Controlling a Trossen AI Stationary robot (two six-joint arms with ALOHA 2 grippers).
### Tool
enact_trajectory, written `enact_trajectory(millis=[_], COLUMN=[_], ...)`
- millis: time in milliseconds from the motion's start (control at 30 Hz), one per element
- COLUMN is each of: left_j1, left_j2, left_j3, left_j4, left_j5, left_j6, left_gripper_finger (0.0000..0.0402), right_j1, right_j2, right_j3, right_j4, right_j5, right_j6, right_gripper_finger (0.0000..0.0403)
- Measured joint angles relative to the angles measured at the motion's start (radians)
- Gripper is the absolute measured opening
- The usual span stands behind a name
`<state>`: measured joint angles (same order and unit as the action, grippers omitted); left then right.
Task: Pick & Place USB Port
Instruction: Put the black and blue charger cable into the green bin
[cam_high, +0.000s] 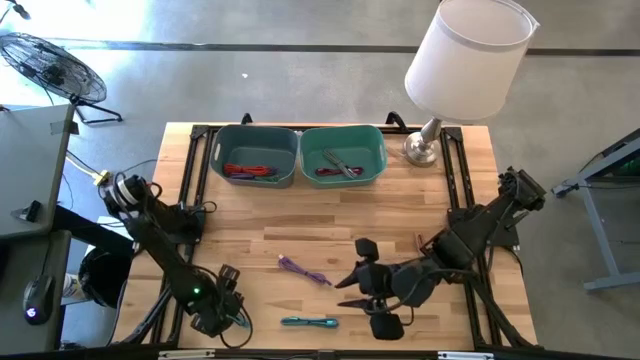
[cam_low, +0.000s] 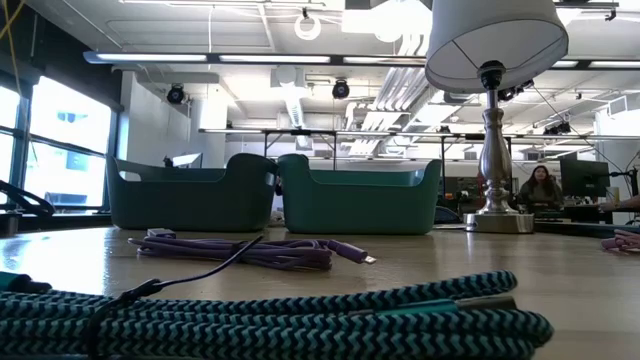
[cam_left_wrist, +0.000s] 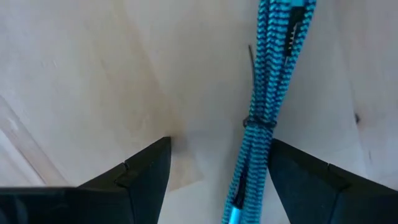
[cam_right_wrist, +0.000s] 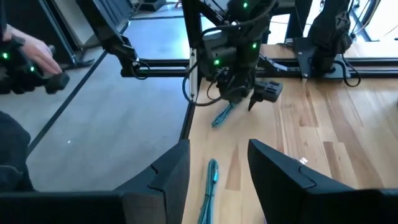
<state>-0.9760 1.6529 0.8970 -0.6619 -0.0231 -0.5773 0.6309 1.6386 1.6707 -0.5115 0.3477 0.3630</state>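
A teal braided USB cable lies bundled on the table near its near edge; it fills the low view's foreground. My left gripper is open, pointing down over a second teal bundle, left of that cable. The bundle lies between its fingers, close beside one of them, and I cannot tell whether they touch. The high view shows this gripper well left of the first teal cable. A purple cable lies flat mid-table. My right gripper is open, right of all three cables, touching nothing; its fingers point toward the left arm.
Two teal bins stand side by side at the far edge, each holding cables. A lamp stands at the far right corner. Bare wood lies between bins and cables. A person's hand shows beyond the table's near edge.
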Motion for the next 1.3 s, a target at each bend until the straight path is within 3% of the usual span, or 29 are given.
enact_trajectory(millis=[167,233,300,433,633,767,900,1100,1200,1300], left_j1=[0.0,0.0,0.001,0.007,0.032,0.071,0.132,0.203,0.234,0.274], left_j2=[0.028,0.028,0.028,0.03,-0.006,-0.095,-0.194,-0.359,-0.434,-0.494], left_j3=[-0.001,-0.001,-0.002,-0.001,0.028,0.127,0.262,0.454,0.492,0.486], left_j4=[0.023,0.022,0.02,0.027,-0.003,-0.118,-0.231,-0.16,-0.077,0.049], left_j5=[0.001,-0.001,0.0,0.017,-0.001,-0.132,-0.316,-0.682,-0.777,-0.787], left_j6=[0.003,-0.004,-0.006,-0.012,-0.075,-0.064,0.05,0.384,0.547,0.678], left_gripper_finger=[0.0252,0.0234,0.0189,0.0035,0.0018,0.0018,0.0018,0.0018,0.0018,0.0018], right_j1=[0.011,0.011,0.011,0.011,0.011,0.011,0.011,-0.012,-0.045,-0.085], right_j2=[0.0,0.0,0.0,0.0,0.0,0.0,0.0,0.0,-0.001,-0.001], right_j3=[0.0,0.0,0.0,0.0,0.0,0.0,0.0,0.0,0.0,0.0], right_j4=[0.007,0.008,0.008,0.008,0.008,0.022,0.054,0.116,0.161,0.239], right_j5=[0.029,0.029,0.031,0.044,0.075,0.109,0.149,0.22,0.23,0.226], right_j6=[0.017,0.023,0.023,0.023,0.015,-0.045,-0.161,-0.348,-0.441,-0.529], right_gripper_finger=[0.0153,0.0153,0.0153,0.0153,0.0153,0.0153,0.0153,0.0154,0.0154,0.0154])
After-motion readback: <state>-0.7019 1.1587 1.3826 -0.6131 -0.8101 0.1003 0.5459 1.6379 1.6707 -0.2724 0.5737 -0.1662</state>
